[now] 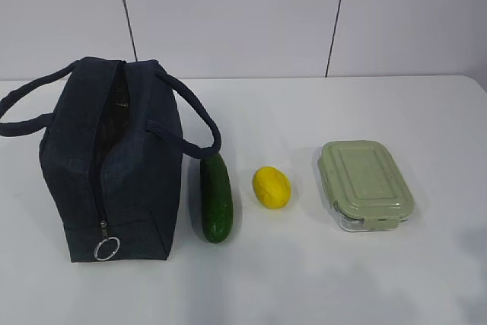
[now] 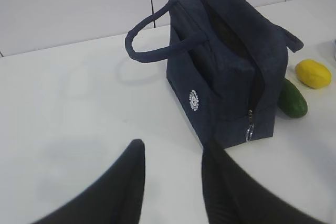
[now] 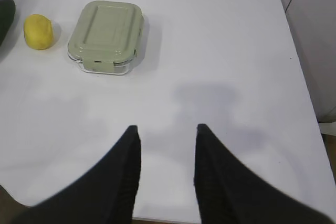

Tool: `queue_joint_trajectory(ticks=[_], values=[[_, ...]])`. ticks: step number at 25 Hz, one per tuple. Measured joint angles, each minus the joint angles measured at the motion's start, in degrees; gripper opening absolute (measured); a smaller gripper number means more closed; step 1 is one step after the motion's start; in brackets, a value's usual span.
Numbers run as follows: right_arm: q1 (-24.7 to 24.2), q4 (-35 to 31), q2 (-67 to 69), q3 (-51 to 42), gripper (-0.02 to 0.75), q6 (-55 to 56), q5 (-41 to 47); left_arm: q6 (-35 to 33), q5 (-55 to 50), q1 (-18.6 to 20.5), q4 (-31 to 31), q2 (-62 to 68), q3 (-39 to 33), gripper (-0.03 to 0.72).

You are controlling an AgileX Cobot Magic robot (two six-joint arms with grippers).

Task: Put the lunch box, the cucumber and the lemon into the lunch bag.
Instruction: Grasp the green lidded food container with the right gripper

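The navy lunch bag (image 1: 106, 165) stands at the left of the white table, its top unzipped and the ring pull (image 1: 106, 248) hanging low on its front. Beside it lie the dark green cucumber (image 1: 216, 197), the yellow lemon (image 1: 272, 186) and the sage-lidded lunch box (image 1: 365, 184), in a row to the right. Neither arm shows in the exterior view. My left gripper (image 2: 173, 148) hovers open over bare table, short of the lunch bag (image 2: 226, 66). Open too, my right gripper (image 3: 167, 128) hangs near the table's front edge, well short of the lunch box (image 3: 106, 35) and lemon (image 3: 38, 31).
A white panelled wall (image 1: 243, 13) rises behind the table. The table's right edge (image 3: 302, 72) shows in the right wrist view, with floor beyond. The bag's two loop handles (image 1: 194, 116) splay out to either side.
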State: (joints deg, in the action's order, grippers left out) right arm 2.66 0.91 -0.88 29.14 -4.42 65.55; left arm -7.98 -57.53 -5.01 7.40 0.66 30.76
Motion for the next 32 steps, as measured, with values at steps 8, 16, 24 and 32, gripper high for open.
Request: queue_joint_trajectory(ticks=[8, 16, 24, 32], values=[[0.00, 0.00, 0.00, 0.00, 0.251, 0.00, 0.00, 0.00, 0.00, 0.00, 0.00, 0.00, 0.00, 0.264], [0.00, 0.00, 0.00, 0.00, 0.251, 0.00, 0.00, 0.00, 0.00, 0.00, 0.00, 0.00, 0.00, 0.264], [0.00, 0.00, 0.00, 0.00, 0.251, 0.00, 0.00, 0.00, 0.00, 0.00, 0.00, 0.00, 0.00, 0.264], [0.00, 0.00, 0.00, 0.00, 0.251, 0.00, 0.00, 0.00, 0.00, 0.00, 0.22, 0.00, 0.00, 0.264]])
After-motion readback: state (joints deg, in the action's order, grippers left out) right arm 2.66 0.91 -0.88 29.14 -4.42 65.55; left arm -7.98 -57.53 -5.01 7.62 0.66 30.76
